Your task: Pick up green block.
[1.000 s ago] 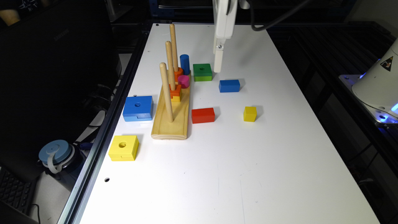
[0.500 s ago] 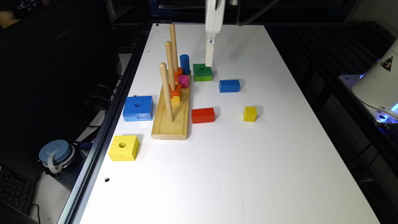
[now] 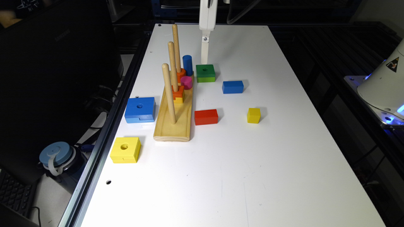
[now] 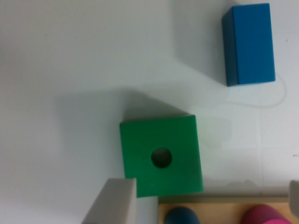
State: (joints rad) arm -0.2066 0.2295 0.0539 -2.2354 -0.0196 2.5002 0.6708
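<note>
The green block [image 3: 205, 72] is a flat square with a round centre hole, lying on a light green block beside the far end of the wooden peg stand [image 3: 174, 123]. In the wrist view the green block [image 4: 161, 155] lies flat, close under the camera. My gripper [image 3: 204, 60] hangs just behind and above the block, pointing down. In the wrist view the gripper [image 4: 205, 184] is open, one grey finger [image 4: 114, 200] by the block's corner and the other at the picture's edge. Nothing is held between them.
The peg stand carries three tall pegs with orange and yellow pieces, a blue cylinder [image 3: 187, 64] and a magenta piece [image 3: 186, 82]. A blue brick [image 3: 232, 87], red brick [image 3: 206, 117], small yellow cube [image 3: 253, 115], blue holed block [image 3: 140, 109] and yellow holed block [image 3: 125, 149] lie around.
My gripper has moved toward the exterior view's left, from beside the green block to just behind it. The blocks have stayed in place.
</note>
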